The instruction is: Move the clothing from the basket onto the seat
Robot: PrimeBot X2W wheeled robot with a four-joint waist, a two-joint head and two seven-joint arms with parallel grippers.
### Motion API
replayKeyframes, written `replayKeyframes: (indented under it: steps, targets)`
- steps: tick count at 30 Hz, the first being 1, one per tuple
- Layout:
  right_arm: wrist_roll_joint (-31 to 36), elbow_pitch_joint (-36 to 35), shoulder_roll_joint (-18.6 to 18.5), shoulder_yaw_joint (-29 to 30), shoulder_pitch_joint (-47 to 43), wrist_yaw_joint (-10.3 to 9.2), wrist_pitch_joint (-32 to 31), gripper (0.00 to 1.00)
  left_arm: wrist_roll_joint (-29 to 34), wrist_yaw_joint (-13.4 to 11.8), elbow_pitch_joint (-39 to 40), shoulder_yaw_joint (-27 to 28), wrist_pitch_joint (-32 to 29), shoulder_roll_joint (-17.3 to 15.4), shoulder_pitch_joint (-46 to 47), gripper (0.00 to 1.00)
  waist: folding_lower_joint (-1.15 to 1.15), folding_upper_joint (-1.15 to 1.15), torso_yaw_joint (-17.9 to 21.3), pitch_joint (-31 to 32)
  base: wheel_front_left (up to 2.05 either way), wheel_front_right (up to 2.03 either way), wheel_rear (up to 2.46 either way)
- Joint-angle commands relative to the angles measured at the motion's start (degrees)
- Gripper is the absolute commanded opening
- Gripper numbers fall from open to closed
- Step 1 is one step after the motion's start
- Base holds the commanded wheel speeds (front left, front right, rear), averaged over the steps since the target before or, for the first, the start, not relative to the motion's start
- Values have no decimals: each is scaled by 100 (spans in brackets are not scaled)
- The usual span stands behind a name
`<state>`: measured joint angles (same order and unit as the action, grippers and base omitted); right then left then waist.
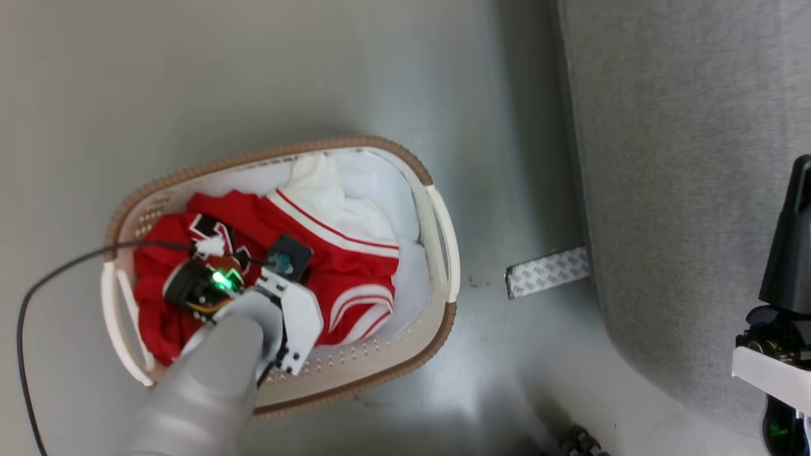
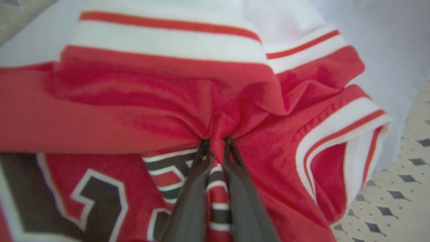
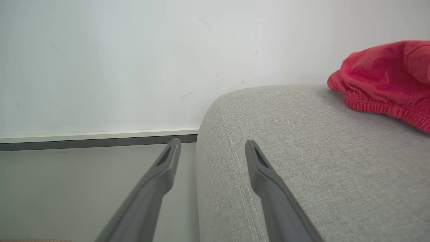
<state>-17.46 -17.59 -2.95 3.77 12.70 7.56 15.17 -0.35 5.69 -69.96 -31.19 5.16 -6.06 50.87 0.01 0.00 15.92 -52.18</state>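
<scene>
The left gripper point(image 2: 215, 143) is clamped on a raised fold of the clothing point(image 2: 134, 101), mid-body just beyond the emblem, likely so that a lift brings up most of the fabric. Around it the garment lies bunched in the basket point(image 1: 355, 140), over a pale cloth point(image 1: 396, 190). Well to its right stands the seat point(image 1: 684, 190), where the right gripper point(image 3: 212, 148) hangs empty, fingers apart, beside the cushion edge.

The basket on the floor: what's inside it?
Inside the basket lies the red garment, pinched by the left gripper. A pale white cloth shows beside and under it. The basket's bottom and anything deeper are covered.
</scene>
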Motion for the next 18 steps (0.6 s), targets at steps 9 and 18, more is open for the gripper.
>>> replayKeyframes:
  steps: [9,18]
  targets:
    - [-30,623,6,119,-71,-14,-4,100,-558,107,66,190,719,202,-663,0,-1,0,-538,1688,0,0,0]
    - [90,1411,4,18,-700,-14,-4,100,-1253,170,797,338,953,298,-1702,0,-1,0,-1103,3598,0,0,0]
